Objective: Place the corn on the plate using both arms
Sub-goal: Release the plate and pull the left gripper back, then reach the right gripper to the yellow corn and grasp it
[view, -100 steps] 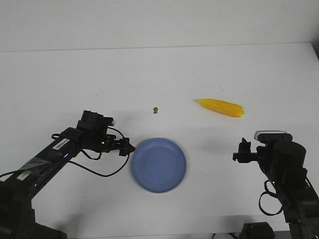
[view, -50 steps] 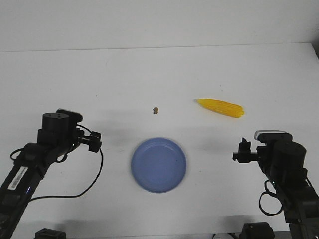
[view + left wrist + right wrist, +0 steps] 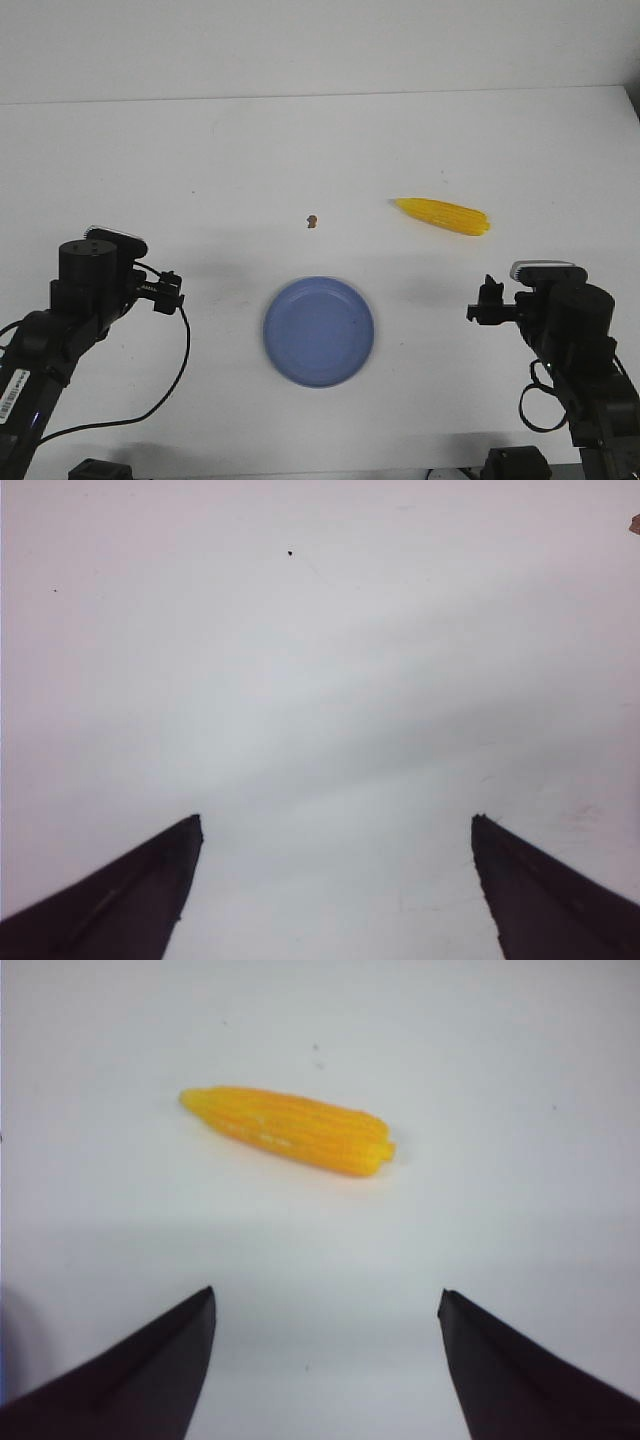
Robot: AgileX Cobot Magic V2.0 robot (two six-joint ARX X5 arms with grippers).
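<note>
The yellow corn [image 3: 443, 216] lies on the white table, right of centre, its point toward the left. It also shows in the right wrist view [image 3: 290, 1128], ahead of the open, empty right gripper [image 3: 327, 1295]. The light-blue plate [image 3: 318, 331] sits empty at front centre. My right gripper [image 3: 486, 303] is near the table's front right, nearer to me than the corn. My left gripper [image 3: 166, 291] is left of the plate, open and empty [image 3: 335, 822], over bare table.
A tiny brown speck [image 3: 313, 220] lies on the table behind the plate, left of the corn, also at the edge of the left wrist view [image 3: 634, 524]. Black cables hang from both arms near the front edge.
My left arm has drawn back to the left, away from the plate's rim. The right arm, the corn and the plate have not moved.
</note>
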